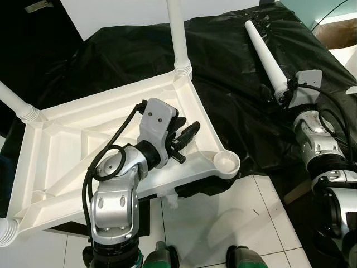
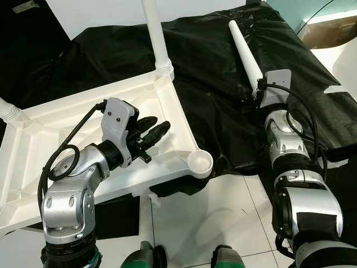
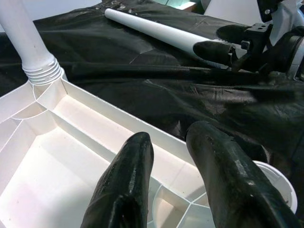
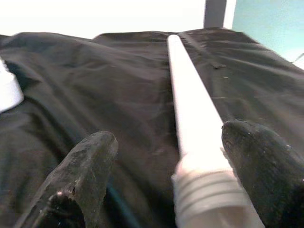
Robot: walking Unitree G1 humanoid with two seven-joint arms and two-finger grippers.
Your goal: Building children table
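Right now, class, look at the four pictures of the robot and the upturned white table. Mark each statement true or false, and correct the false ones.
1. The tabletop lies underside up. True.
2. The near corner socket already holds a leg. False: it is empty.
3. The loose leg lies on the black sheet. True.
4. The right hand is shut on the loose leg. False: its fingers are spread around the threaded end.
5. The left hand carries a leg. False: it holds nothing, above the tabletop.
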